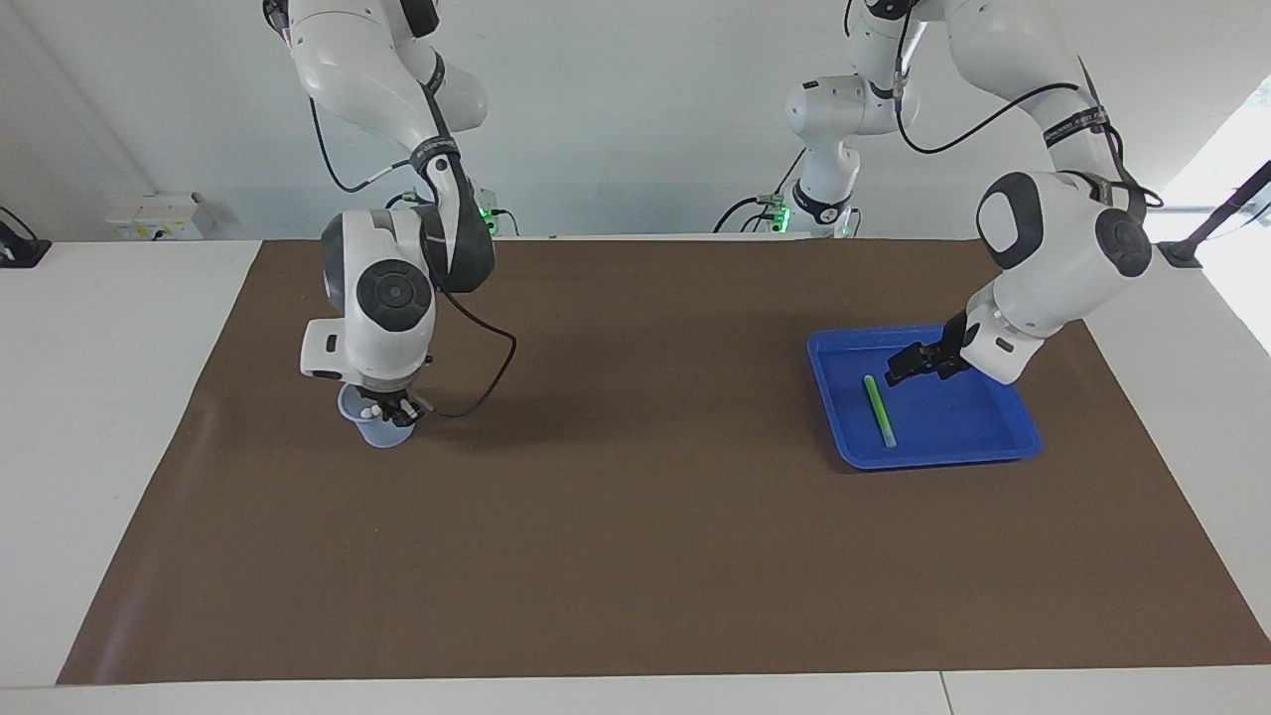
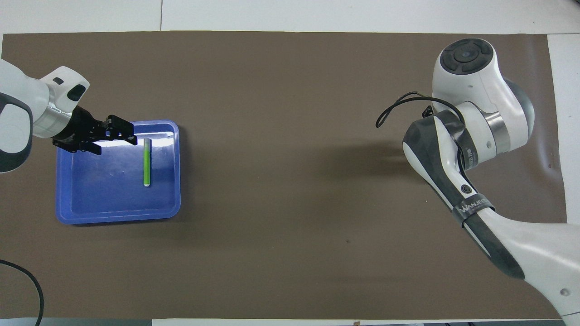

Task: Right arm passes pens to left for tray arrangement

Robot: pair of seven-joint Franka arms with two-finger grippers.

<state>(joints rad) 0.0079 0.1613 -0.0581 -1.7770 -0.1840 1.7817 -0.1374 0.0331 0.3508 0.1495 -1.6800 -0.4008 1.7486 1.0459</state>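
Tray (image 1: 1025, 429) on the brown mat (image 1: 635, 556) toward the left arm's end, its outer rim close to the mat edge but fully on the mat. One green pen (image 1: 878, 409) lies flat in it, long axis running from nearer the robots to farther, in the tray half toward the table middle, rest of the tray floor bare. Left gripper (image 1: 899, 365) hangs over the tray just beside the pen, jaws spread wide, holding nothing, not touching pen. Translucent cup (image 1: 372, 429) stands upright toward the right arm's end, well inside the mat edge, whitish pen ends (image 1: 368, 409) sticking up in it, colours hidden. Right gripper (image 1: 399, 408) points down into the cup mouth at those ends; cannot tell if open or closed. Wide stretch of mat lies between cup and tray, more of it farther out.
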